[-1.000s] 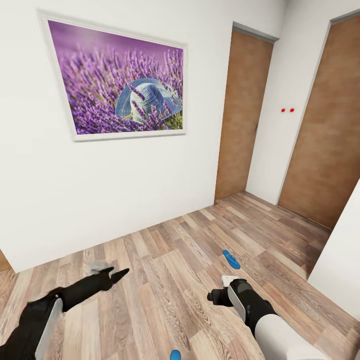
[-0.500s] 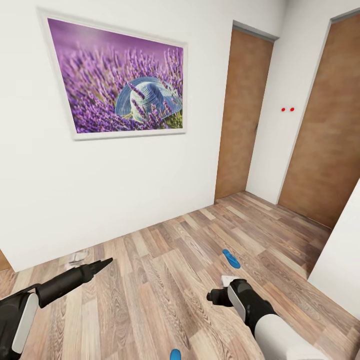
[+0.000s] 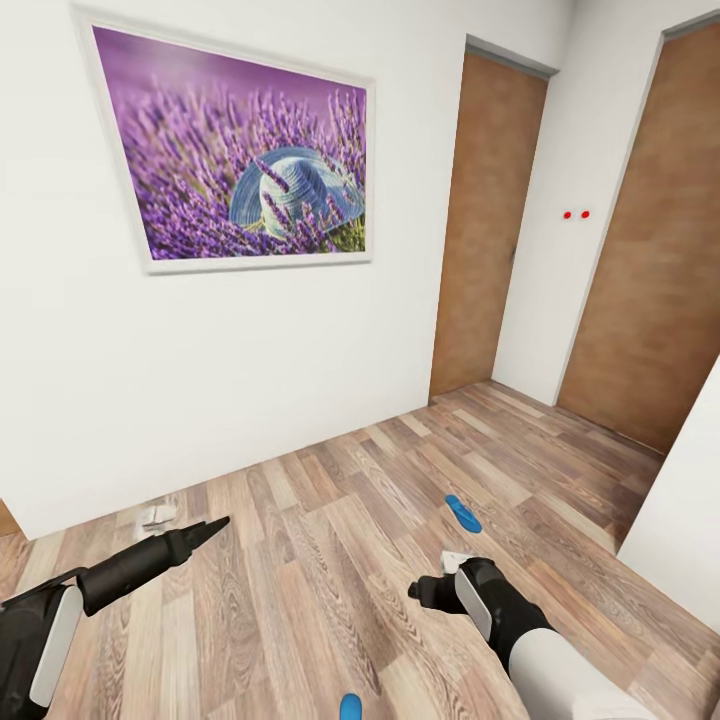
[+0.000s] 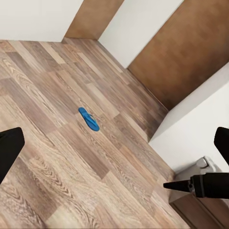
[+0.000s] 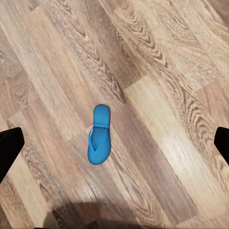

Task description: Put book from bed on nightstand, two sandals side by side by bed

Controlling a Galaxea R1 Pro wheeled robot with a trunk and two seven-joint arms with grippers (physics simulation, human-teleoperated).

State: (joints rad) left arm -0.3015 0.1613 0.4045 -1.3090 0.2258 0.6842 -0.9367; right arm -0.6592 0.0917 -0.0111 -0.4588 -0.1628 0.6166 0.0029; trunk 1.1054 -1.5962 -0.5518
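Blue is the colour of the two sandals on the light wood-plank floor (image 3: 300, 520). In the head view, one sandal (image 3: 462, 513) lies flat on the planks a little beyond the right tool (image 3: 428, 592), not touching it. The tip of the second sandal (image 3: 350, 708) shows at the lower edge, between the two arms and nearer to the robot. The left arm reaches forward from the lower left, low and nearly level, and the left tool (image 3: 205, 530) looks like one dark point here; its fingers appear close together, but from this side I cannot tell the gap. The right arm is bent, with its white forearm at the lower right, and the right tool points down toward the floor; its opening is not clear in this view. A framed lavender picture (image 3: 235, 160) hangs on the white wall, and two brown doors (image 3: 485, 230) stand at the right.

In the left wrist view, the two dark fingers (image 4: 9, 150) stand wide apart at the picture's edges, holding nothing. One sandal (image 4: 88, 119) lies on the floor far ahead of them.

In the right wrist view, the fingers (image 5: 9, 148) are also spread wide and empty. A sandal (image 5: 98, 134) lies flat on the floor between them, well below, not touched.
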